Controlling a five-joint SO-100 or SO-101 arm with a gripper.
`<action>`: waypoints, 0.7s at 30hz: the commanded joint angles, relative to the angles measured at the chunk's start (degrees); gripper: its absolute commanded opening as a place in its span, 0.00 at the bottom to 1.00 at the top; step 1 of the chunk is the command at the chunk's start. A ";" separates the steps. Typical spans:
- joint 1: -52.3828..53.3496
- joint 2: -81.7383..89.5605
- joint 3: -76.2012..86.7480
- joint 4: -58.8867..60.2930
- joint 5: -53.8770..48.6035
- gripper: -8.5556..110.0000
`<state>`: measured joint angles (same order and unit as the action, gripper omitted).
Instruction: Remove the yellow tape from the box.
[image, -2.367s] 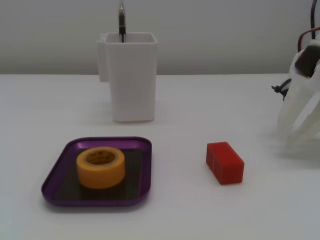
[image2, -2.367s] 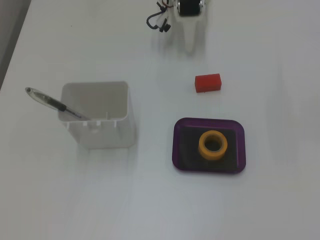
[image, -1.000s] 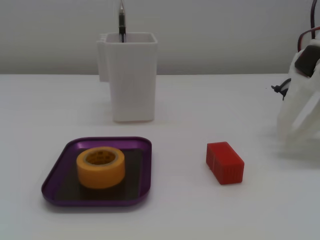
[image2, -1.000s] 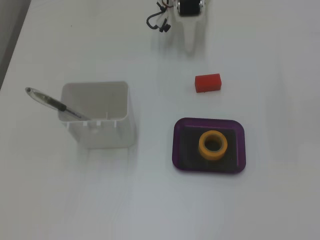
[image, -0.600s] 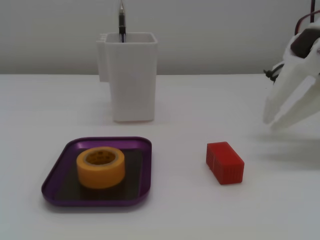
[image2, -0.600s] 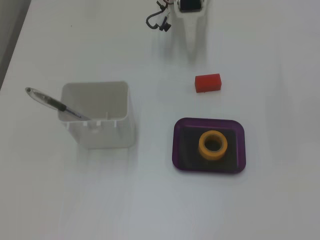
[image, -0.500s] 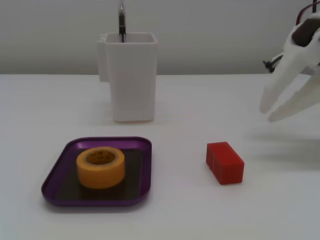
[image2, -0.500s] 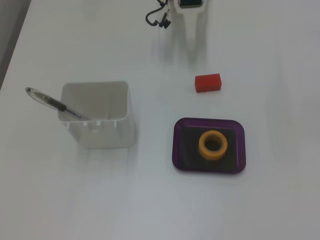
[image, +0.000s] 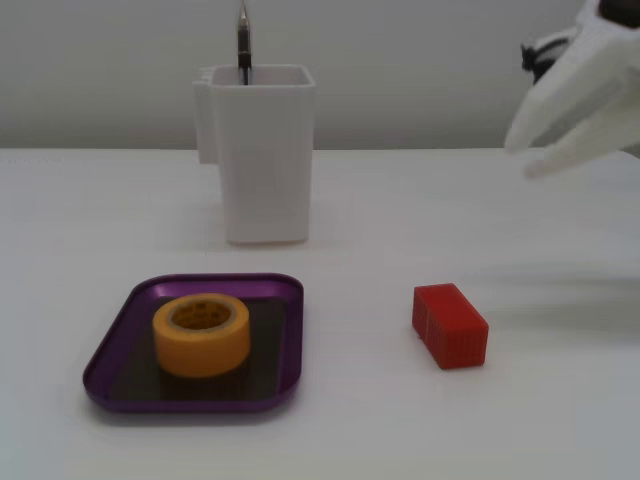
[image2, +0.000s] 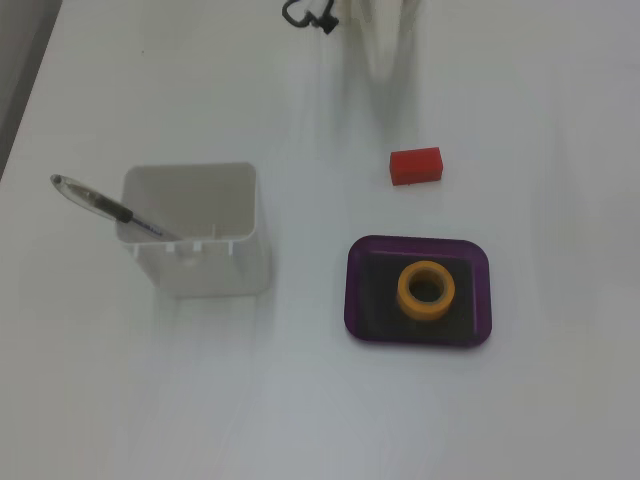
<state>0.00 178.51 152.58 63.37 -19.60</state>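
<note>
Though blurred, hand (image: 520, 160) (white) nearly shut

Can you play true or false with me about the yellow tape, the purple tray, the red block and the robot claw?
1. The yellow tape lies inside the purple tray. True.
2. The gripper is squeezing the tape. False: it hangs nearly shut in the air, far from the tape, holding nothing.
3. The red block sits in the tray too. False: it sits on the bare table, apart from the tray.
4. A pen sticks out of the white container. True.
5. The tape is standing on its edge like a wheel. False: it lies flat, its hole facing up.
</note>
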 joint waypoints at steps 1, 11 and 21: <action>-0.44 -16.52 -12.22 -1.85 -0.35 0.14; -0.88 -63.28 -47.11 -1.05 0.09 0.19; -4.75 -94.04 -75.76 -1.05 2.99 0.19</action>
<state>-4.57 88.59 84.90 62.67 -17.67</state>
